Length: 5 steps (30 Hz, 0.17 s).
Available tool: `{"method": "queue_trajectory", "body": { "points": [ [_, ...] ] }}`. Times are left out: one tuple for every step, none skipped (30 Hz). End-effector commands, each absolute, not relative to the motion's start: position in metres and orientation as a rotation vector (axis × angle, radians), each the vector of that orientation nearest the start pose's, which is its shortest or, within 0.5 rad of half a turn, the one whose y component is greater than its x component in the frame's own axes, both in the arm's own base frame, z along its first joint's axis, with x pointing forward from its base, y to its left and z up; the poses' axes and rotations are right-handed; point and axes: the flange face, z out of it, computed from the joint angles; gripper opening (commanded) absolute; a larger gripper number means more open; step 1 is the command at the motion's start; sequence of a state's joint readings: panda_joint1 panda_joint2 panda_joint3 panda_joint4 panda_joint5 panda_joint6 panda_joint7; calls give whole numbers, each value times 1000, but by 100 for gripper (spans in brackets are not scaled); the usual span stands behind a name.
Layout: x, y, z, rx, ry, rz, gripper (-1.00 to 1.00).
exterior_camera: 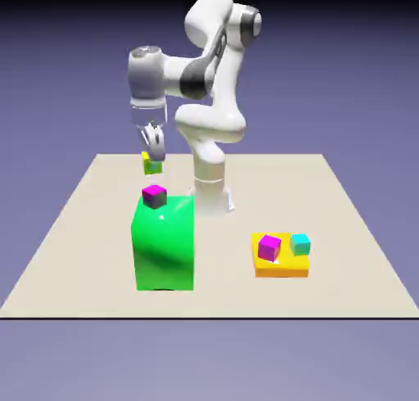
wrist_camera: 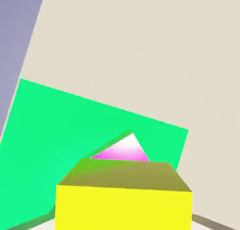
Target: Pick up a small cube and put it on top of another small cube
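Note:
My gripper point(exterior_camera: 152, 159) hangs in the air, shut on the tiny yellow cube point(exterior_camera: 151, 164), a short way above the magenta-topped cube. That small cube, magenta on top with dark grey sides point(exterior_camera: 154, 196), sits on the big green block point(exterior_camera: 164, 244). In the hand view the yellow cube point(wrist_camera: 124, 203) fills the bottom middle with my fingertips showing on either side. Just beyond it a wedge of the magenta top point(wrist_camera: 123, 151) shows against the green block point(wrist_camera: 61, 135).
At the exterior view's right lies a flat yellow-orange slab point(exterior_camera: 282, 263) carrying a bright all-magenta cube point(exterior_camera: 268, 247) and a cyan cube point(exterior_camera: 300, 244). The beige table point(exterior_camera: 82, 219) ends in an edge at the hand view's upper left, with backdrop point(wrist_camera: 16, 32) beyond.

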State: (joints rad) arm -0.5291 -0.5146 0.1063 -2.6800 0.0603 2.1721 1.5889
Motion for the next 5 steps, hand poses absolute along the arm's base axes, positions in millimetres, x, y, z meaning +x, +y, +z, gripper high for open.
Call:
{"method": "queue_trajectory", "body": {
  "points": [
    [336,-151,383,-1619,2694,-10,-100],
    [336,-151,383,-1619,2694,-10,100],
    [336,-151,383,-1619,2694,-10,100],
    [337,-151,397,-1619,2694,-10,100],
    [338,-152,412,-1619,2694,-9,100]
  ]
}}
